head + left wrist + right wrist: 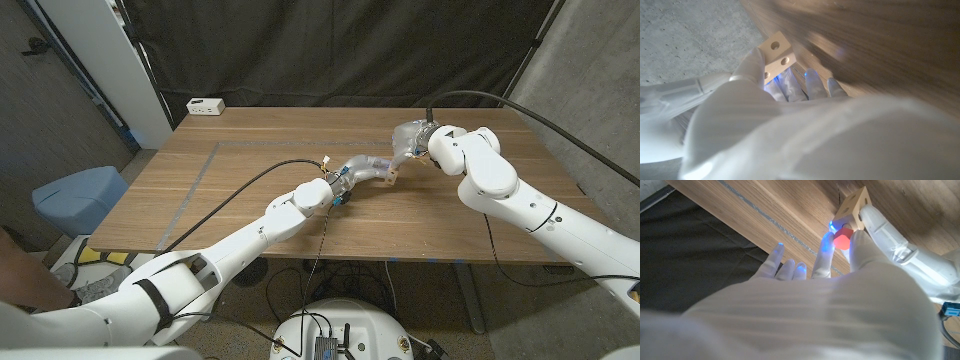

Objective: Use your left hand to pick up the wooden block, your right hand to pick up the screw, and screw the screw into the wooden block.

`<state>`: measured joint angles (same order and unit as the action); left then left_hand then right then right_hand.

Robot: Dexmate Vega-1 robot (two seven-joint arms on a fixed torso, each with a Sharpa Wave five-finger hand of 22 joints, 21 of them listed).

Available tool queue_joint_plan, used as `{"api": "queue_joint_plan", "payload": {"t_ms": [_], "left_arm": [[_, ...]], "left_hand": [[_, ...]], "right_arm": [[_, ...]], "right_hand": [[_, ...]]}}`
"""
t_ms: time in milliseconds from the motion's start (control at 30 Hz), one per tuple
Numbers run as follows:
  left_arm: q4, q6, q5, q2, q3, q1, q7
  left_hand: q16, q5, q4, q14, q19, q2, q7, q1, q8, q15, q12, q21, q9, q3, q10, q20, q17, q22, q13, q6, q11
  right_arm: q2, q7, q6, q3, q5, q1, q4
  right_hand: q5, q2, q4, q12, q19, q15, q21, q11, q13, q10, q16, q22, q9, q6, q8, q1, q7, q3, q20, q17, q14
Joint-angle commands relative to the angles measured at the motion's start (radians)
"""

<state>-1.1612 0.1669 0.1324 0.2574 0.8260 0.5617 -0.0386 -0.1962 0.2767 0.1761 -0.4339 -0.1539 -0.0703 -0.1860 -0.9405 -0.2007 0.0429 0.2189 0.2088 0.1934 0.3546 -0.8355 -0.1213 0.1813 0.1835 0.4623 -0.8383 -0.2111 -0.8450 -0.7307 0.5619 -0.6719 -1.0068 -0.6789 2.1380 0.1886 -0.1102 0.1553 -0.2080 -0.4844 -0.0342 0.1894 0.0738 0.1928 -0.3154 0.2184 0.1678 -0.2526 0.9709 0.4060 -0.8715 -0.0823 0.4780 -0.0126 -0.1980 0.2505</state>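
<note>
My left hand [364, 171] holds the small pale wooden block [392, 179] above the middle of the table; in the left wrist view the block [776, 54] shows round holes and sits at my fingertips [754, 64]. My right hand [414, 140] hovers just behind and to the right of the block. In the right wrist view it pinches a screw with a red head [842, 239] right against the block [852, 209], and a finger of the left hand [883, 226] lies along the block's side. The screw's shank is hidden.
The wooden table [250, 190] has a grey tape line [197, 178] on its left part. A white power strip [206, 106] lies at the far left corner. A blue bin [78, 195] stands on the floor left of the table. Black curtains hang behind.
</note>
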Motion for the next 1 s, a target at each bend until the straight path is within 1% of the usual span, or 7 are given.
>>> {"api": "queue_joint_plan", "payload": {"t_ms": [33,67,300,400,633,900,1000], "left_arm": [[0.015,0.009,0.002,-0.005,0.001,-0.007,-0.004],[0.015,0.009,0.002,-0.005,0.001,-0.007,-0.004],[0.013,0.008,0.002,-0.005,0.001,-0.007,-0.004],[0.012,0.007,0.003,-0.004,0.000,-0.006,-0.004],[0.020,0.012,0.003,-0.006,0.001,-0.010,-0.008],[0.032,0.018,-0.001,-0.010,0.004,-0.017,-0.010],[0.035,0.019,-0.001,-0.011,0.004,-0.018,-0.011]], "left_hand": [[-0.002,0.008,-0.021,-0.003,-0.007,-0.011,0.029,-0.004,-0.007,0.033,0.007,0.003,0.004,0.028,-0.012,0.000,0.003,0.004,0.040,-0.041,0.002],[-0.002,0.008,-0.021,-0.004,-0.007,-0.011,0.026,-0.004,-0.007,0.033,0.008,0.003,0.004,0.028,-0.013,0.001,0.003,0.004,0.040,-0.042,0.002],[-0.002,0.008,-0.021,-0.004,-0.006,-0.011,0.028,-0.004,-0.007,0.034,0.007,0.003,0.004,0.029,-0.012,0.000,0.003,0.004,0.039,-0.042,0.002],[-0.002,0.008,-0.021,-0.005,-0.006,-0.012,0.028,-0.003,-0.007,0.034,0.007,0.003,0.004,0.029,-0.012,0.001,0.003,0.004,0.039,-0.041,0.002],[-0.002,0.008,-0.022,-0.005,-0.007,-0.012,0.030,-0.002,-0.008,0.032,0.007,0.003,0.004,0.030,-0.012,0.001,0.003,0.004,0.040,-0.045,0.003],[-0.002,0.009,-0.022,-0.005,-0.007,-0.012,0.030,-0.001,-0.008,0.032,0.008,0.003,0.004,0.031,-0.013,0.001,0.003,0.004,0.040,-0.043,0.003],[-0.002,0.009,-0.022,-0.005,-0.007,-0.012,0.030,-0.001,-0.008,0.033,0.008,0.004,0.004,0.031,-0.013,0.001,0.003,0.004,0.039,-0.044,0.002]], "right_arm": [[0.003,0.019,0.006,-0.002,0.000,-0.001,-0.006],[0.002,0.020,0.004,-0.001,0.003,-0.001,-0.007],[0.009,0.027,0.009,-0.007,-0.005,0.004,-0.016],[0.013,0.034,0.010,-0.010,-0.008,0.005,-0.022],[0.019,0.041,0.010,-0.013,-0.004,0.012,-0.034],[0.022,0.045,0.019,-0.018,-0.008,0.015,-0.040],[0.024,0.048,0.023,-0.020,-0.009,0.015,-0.044]], "right_hand": [[0.000,0.009,-0.003,-0.004,-0.016,-0.003,0.010,0.007,0.001,-0.014,0.008,0.001,-0.001,0.027,0.014,0.005,-0.001,0.008,0.003,-0.003,0.020],[0.000,0.010,-0.004,-0.006,-0.019,-0.004,0.010,0.011,0.001,-0.024,0.008,0.001,0.000,0.032,0.016,0.007,-0.003,0.008,0.003,-0.003,0.021],[-0.001,0.017,-0.012,-0.006,-0.027,-0.009,0.011,0.015,0.001,-0.037,0.012,0.002,0.002,0.052,0.024,0.021,-0.002,0.007,0.008,-0.005,0.033],[-0.002,0.024,-0.018,-0.008,-0.035,-0.012,0.012,0.018,0.001,-0.052,0.016,0.002,0.005,0.069,0.030,0.033,-0.002,0.004,0.013,-0.006,0.044],[-0.002,0.042,-0.029,-0.009,-0.044,-0.020,0.012,0.017,0.000,-0.071,0.021,0.002,0.009,0.093,0.039,0.051,0.007,0.001,0.020,-0.009,0.057],[-0.004,0.056,-0.036,-0.009,-0.049,-0.024,0.012,0.016,-0.001,-0.088,0.024,0.002,0.013,0.113,0.045,0.066,0.007,-0.004,0.024,-0.010,0.066],[-0.005,0.063,-0.039,-0.011,-0.056,-0.027,0.013,0.021,-0.001,-0.104,0.027,0.002,0.015,0.128,0.050,0.076,0.007,-0.008,0.026,-0.010,0.073]]}}
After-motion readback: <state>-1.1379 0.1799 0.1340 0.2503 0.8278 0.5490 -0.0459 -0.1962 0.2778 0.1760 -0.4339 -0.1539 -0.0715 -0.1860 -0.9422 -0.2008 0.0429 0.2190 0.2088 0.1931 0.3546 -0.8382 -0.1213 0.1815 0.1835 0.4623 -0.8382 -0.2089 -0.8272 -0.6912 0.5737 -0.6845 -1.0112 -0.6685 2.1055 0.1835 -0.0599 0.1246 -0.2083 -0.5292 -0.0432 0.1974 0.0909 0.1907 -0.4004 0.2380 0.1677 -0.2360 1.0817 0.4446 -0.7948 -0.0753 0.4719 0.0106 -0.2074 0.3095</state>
